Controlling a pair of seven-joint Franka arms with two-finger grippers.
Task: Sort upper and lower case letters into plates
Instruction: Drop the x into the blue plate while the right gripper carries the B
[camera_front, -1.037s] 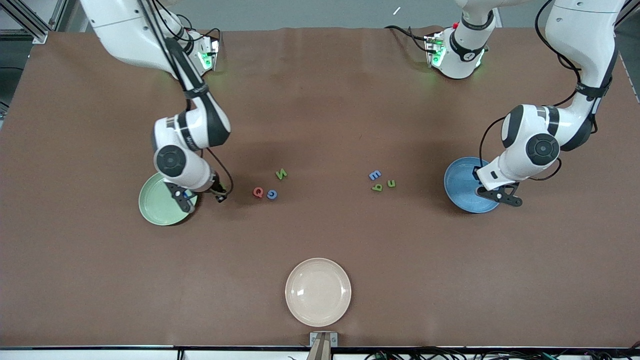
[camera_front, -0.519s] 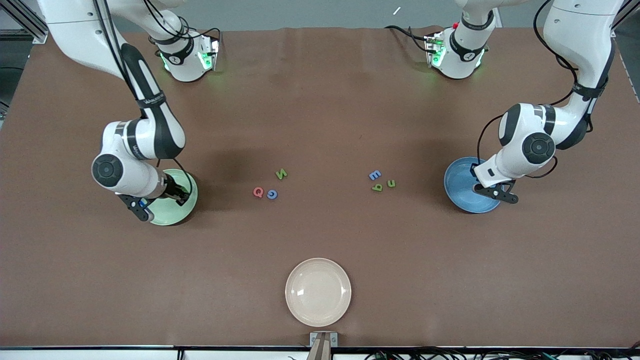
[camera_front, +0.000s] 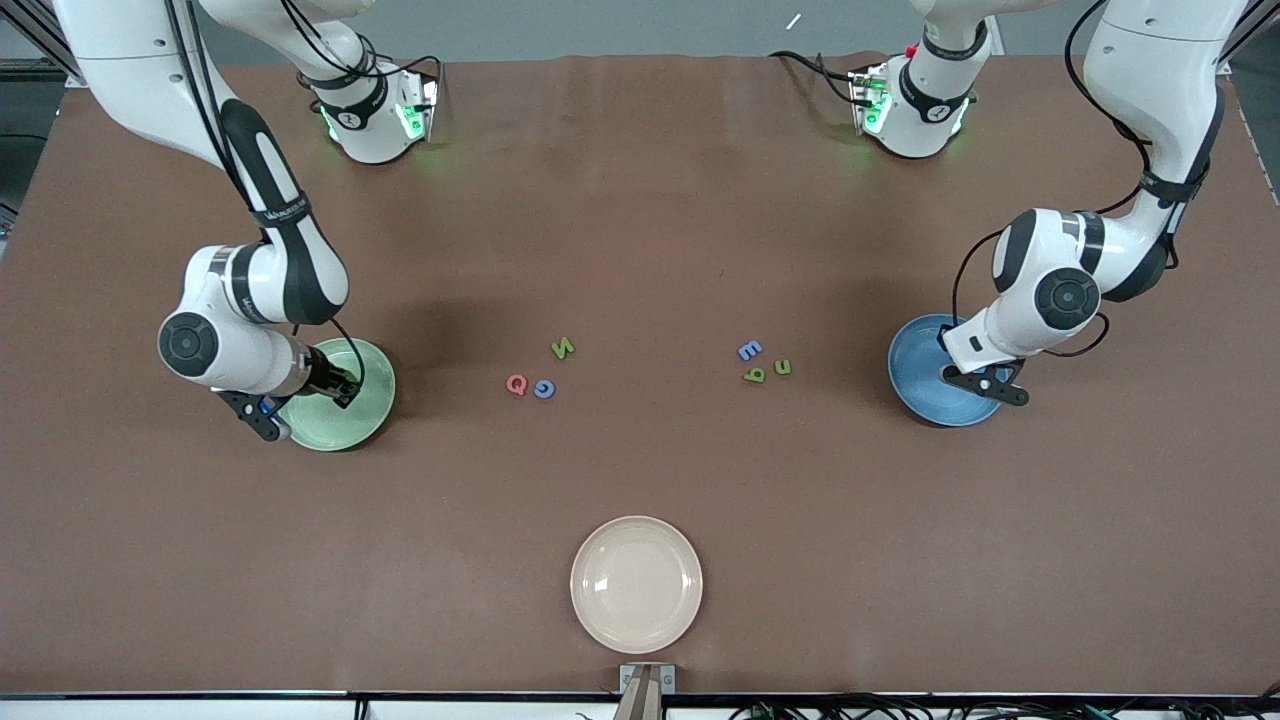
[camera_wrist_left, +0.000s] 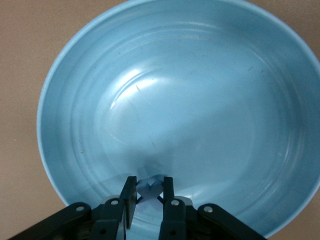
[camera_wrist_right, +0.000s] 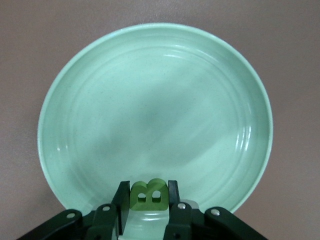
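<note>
Delivery step, both arms at once. At middle left of the front view, right gripper (camera_front: 268, 405) over the pale green plate (camera_front: 350, 420), jaws pinching the green B (camera_wrist_right: 148, 194), held upright above the plate's rim in the right wrist view. At middle right, left gripper (camera_front: 985, 385) over the blue plate (camera_front: 915, 385), jaws pinching a small blue letter (camera_wrist_left: 148, 189), likely the x, though too hidden to read. Near centre on the table (camera_front: 640, 200), still unsorted: green N (camera_front: 563, 348), red Q (camera_front: 516, 384) and blue G (camera_front: 544, 388) together; blue m (camera_front: 749, 350), green q (camera_front: 754, 375) and green n (camera_front: 783, 367) together. Cream plate (camera_front: 636, 584) low at centre, no part in this. Next, probably: spread each pair of jaws to drop the letters, then reach for the clusters.
</note>
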